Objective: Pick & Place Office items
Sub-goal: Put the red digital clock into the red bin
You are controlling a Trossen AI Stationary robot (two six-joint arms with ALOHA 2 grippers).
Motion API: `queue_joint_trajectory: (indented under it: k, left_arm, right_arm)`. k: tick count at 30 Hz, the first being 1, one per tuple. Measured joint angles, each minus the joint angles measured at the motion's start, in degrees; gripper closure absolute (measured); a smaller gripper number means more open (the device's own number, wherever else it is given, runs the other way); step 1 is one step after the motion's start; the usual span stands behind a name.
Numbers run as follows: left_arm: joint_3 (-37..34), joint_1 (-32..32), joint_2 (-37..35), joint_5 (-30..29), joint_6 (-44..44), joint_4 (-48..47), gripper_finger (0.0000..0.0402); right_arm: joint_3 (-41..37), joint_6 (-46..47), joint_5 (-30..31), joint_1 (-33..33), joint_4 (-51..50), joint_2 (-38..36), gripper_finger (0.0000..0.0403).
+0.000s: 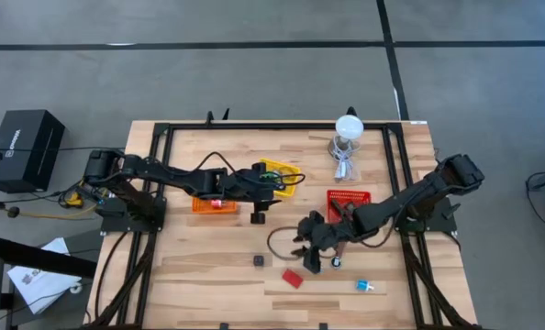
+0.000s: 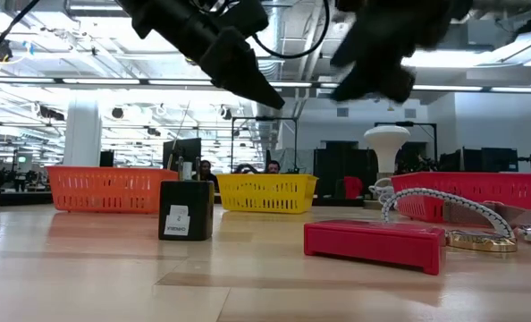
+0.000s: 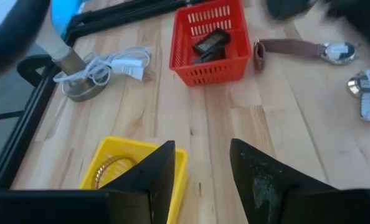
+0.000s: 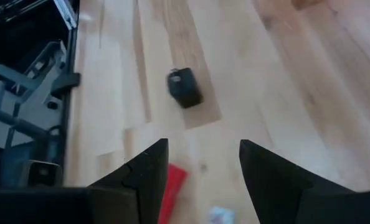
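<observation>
red block [image 2: 374, 243], right tool [image 1: 311, 247] open above

High cam looks straight down on whole light wooden table [image 1: 208, 275], far off. Low cam sits at tabletop level, facing across into the room, close to flat red rectangular block [image 2: 375, 243] and small black cube [image 2: 186, 210]; both also show in high view. Left wrist cam looks fwd over red plastic basket [image 3: 208, 70]. Right wrist cam looks down, near the cube.
</observation>
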Motion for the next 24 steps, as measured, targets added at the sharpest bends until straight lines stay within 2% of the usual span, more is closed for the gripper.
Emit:
queue_joint_trajectory:
  k: [4,9,15,19,24]
  left_arm:
    - [-0.02,0.0,0.01,-0.02,0.0,-0.26,0.0255]
    - [-0.02,-0.02,0.01,-0.02,-0.01,-0.32,0.0262]
    - [-0.02,-0.02,0.01,-0.04,-0.78,-1.43,0.027]
    - [-0.02,-0.02,0.03,-0.6,-1.09,-5.3,0.0277]
    - [-0.02,0.13,-1.95,-5.7,-2.48,-16.15,0.0286]
  right_arm:
    - [10.78,3.68,1.78,2.62,-12.8,3.78,0.0214]
    - [29.03,7.23,0.69,4.64,-32.03,15.06,0.0214]
    - [52.35,17.43,-5.46,4.71,-53.19,30.66,0.0214]
    - [65.85,19.4,-9.58,4.83,-61.68,39.66,0.0214]
    - [78.41,20.14,-9.85,4.82,-76.78,48.0,0.0214]
